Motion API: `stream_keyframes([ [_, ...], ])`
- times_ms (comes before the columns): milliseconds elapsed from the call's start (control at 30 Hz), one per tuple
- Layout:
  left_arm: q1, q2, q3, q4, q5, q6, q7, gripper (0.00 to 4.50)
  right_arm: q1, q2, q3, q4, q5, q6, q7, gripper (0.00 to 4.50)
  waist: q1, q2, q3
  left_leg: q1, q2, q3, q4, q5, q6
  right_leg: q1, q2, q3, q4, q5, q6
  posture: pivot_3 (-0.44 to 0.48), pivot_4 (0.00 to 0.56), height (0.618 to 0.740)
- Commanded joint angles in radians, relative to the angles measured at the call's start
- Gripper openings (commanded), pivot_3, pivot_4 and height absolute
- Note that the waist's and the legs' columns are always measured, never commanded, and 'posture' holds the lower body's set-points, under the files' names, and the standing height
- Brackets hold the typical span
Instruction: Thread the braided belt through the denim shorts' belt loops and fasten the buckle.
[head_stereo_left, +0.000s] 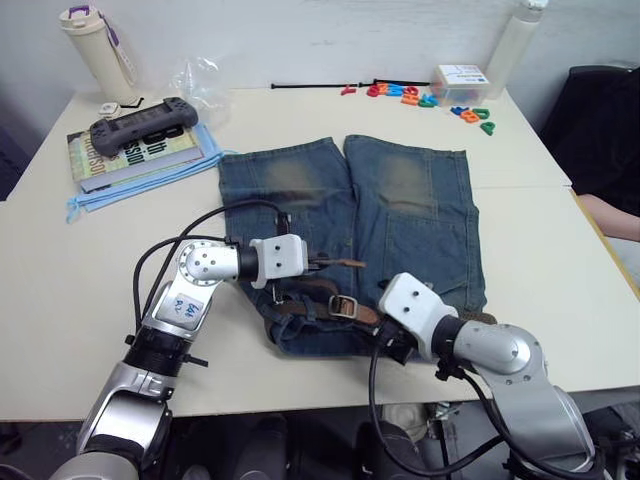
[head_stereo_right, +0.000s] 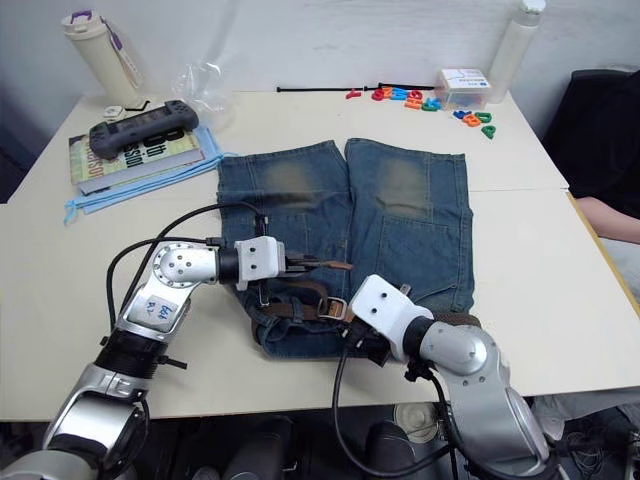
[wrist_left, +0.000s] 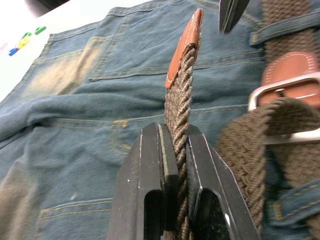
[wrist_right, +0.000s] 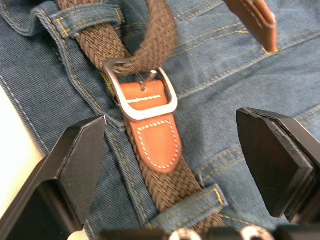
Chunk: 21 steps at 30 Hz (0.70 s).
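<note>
At lower centre of the head view, the left gripper (wrist_left: 175, 150) is clamping the braided belt (wrist_left: 182, 90) near its tan tip above the denim shorts (head_stereo_left: 400, 215), while the right gripper (wrist_right: 175, 145) is hovering wide apart around the buckle (wrist_right: 142, 97).

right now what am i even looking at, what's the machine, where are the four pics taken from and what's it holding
It is a humanoid robot with two arms, each ending in a two-fingered tool. The two wide pictures come from cameras in its head, looking down over a table. The two close-ups come from cameras on its wrists. Denim shorts lie flat on the table, with a braided belt run under the belt loops and through the buckle. The left tool is shut on the belt near its tan tip. The right tool hovers open over the buckle. Books, a game controller, a bottle and toy letters lie at the far side.
</note>
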Motion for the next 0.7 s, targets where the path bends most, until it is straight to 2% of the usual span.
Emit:
stream_keyframes([
  [33,0.013,0.013,-0.008,-0.056,-0.022,0.001,-0.014,0.0,0.034,-0.026,0.051,-0.129,-0.018,-0.011,-0.084,4.44,0.001,0.0,0.0,0.0,0.0,0.0,-0.001,0.0,0.0,0.0,0.0,0.0,0.0,0.0,0.0,0.0,0.15,0.684],
  [200,0.023,0.063,-0.028,-0.058,0.009,-0.048,-0.042,0.0,0.048,-0.051,0.085,-0.088,-0.046,-0.037,-0.173,4.44,-0.001,0.0,0.0,0.0,0.0,0.0,-0.001,0.0,0.0,0.0,0.0,0.0,0.0,0.0,0.0,0.0,0.15,0.684],
  [500,0.04,0.101,-0.044,-0.059,0.018,-0.055,-0.045,0.0,0.029,-0.015,0.112,-0.076,-0.052,-0.056,-0.279,4.44,-0.001,0.0,0.0,0.0,0.0,0.0,-0.001,0.0,0.0,0.0,0.0,0.001,0.0,0.0,0.0,0.0,0.15,0.684],
  [533,0.041,0.102,-0.044,-0.06,0.019,-0.05,-0.043,0.0,0.027,-0.012,0.115,-0.077,-0.051,-0.057,-0.285,4.06,-0.001,0.0,0.0,0.0,0.0,0.0,-0.001,0.0,0.0,0.0,0.0,0.001,0.0,0.0,0.0,0.0,0.15,0.684],
  [567,0.042,0.101,-0.043,-0.06,0.019,-0.046,-0.041,0.0,0.025,-0.01,0.118,-0.077,-0.051,-0.058,-0.291,3.91,-0.001,0.0,0.0,0.0,0.0,0.0,-0.001,0.0,0.0,0.0,0.0,0.001,0.0,0.0,0.0,0.0,0.15,0.684],
  [600,0.041,0.101,-0.042,-0.059,0.019,-0.044,-0.04,0.0,0.023,-0.008,0.121,-0.076,-0.052,-0.061,-0.296,3.58,-0.001,0.0,0.0,0.0,0.0,0.0,-0.001,0.0,0.0,0.0,0.0,0.001,0.0,0.0,0.0,0.0,0.15,0.684],
  [700,0.037,0.102,-0.038,-0.057,0.023,-0.029,-0.032,0.0,0.012,-0.007,0.129,-0.068,-0.053,-0.071,-0.308,2.29,0.0,0.0,0.0,0.0,0.0,0.0,-0.001,0.0,0.0,0.0,0.0,0.001,0.0,0.0,0.0,0.0,0.15,0.684],
])
